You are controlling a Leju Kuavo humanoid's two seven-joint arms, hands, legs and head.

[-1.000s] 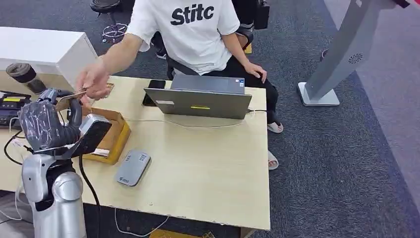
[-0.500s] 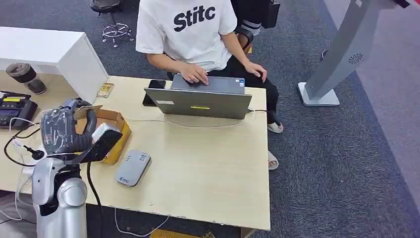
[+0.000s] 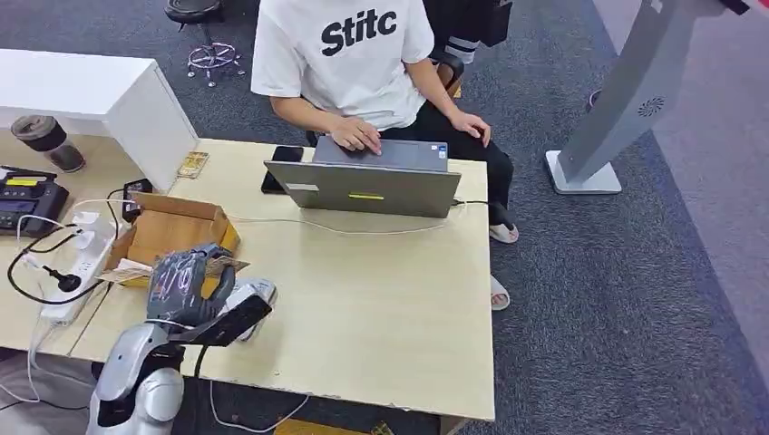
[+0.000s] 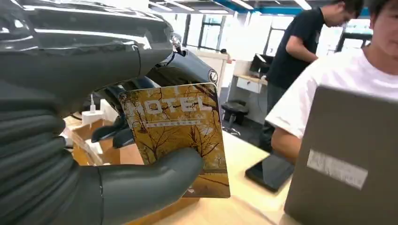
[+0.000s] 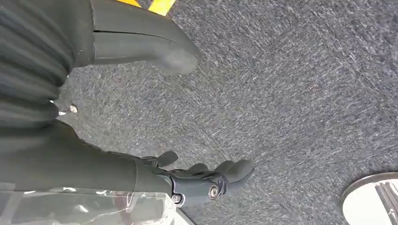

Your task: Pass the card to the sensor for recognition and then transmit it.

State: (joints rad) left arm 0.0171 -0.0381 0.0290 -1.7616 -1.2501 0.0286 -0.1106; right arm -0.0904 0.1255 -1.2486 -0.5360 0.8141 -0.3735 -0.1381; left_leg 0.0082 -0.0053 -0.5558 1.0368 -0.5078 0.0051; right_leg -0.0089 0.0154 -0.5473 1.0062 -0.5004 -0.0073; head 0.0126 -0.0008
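So the left hand [image 3: 186, 285] has its thumb and dark fingers [image 4: 141, 185] pinched on a glossy rectangular hotel card [image 4: 180, 138], yellow-brown with bare tree art and "HOTEL" printed on it. It hangs low over the pale wood-grain tabletop [image 3: 381, 308], right above the rounded grey card reader [image 3: 257, 294], which is mostly hidden behind the hand. Beside it sits an open cardboard box [image 3: 172, 227]. The right hand [image 5: 206, 180] hangs over speckled grey carpet [image 5: 291, 93], fingers loosely apart, holding nothing.

"HOTEL" on card [image 4: 180, 136]; "Stitc", possibly cut off, on white shirt [image 3: 349, 54]
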